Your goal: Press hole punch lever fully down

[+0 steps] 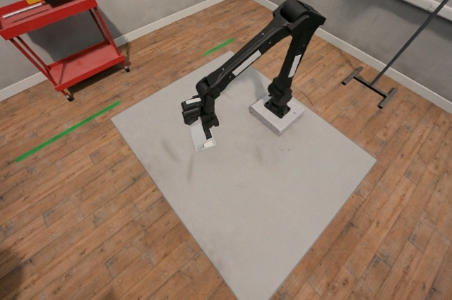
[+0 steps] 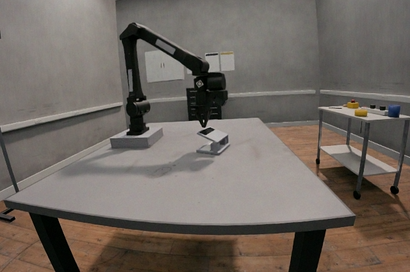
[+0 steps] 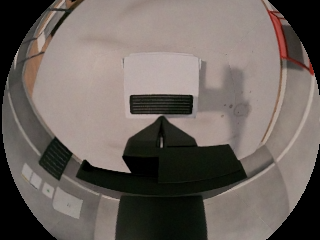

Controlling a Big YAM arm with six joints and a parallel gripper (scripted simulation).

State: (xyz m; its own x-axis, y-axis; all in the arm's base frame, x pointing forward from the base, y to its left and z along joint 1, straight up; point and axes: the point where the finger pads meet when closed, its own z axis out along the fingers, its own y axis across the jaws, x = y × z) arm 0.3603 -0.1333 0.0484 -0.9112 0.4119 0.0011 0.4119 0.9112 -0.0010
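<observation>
From above, the arm (image 1: 222, 78) covers the far end of the punch (image 1: 203, 140). Whether the closed gripper (image 2: 202, 123) touches the lever (image 2: 211, 134) is too close to tell. No paper can be made out in the slot. Wrist view, the gripper's (image 3: 162, 135) own body blocks the near table (image 3: 80, 74).
</observation>
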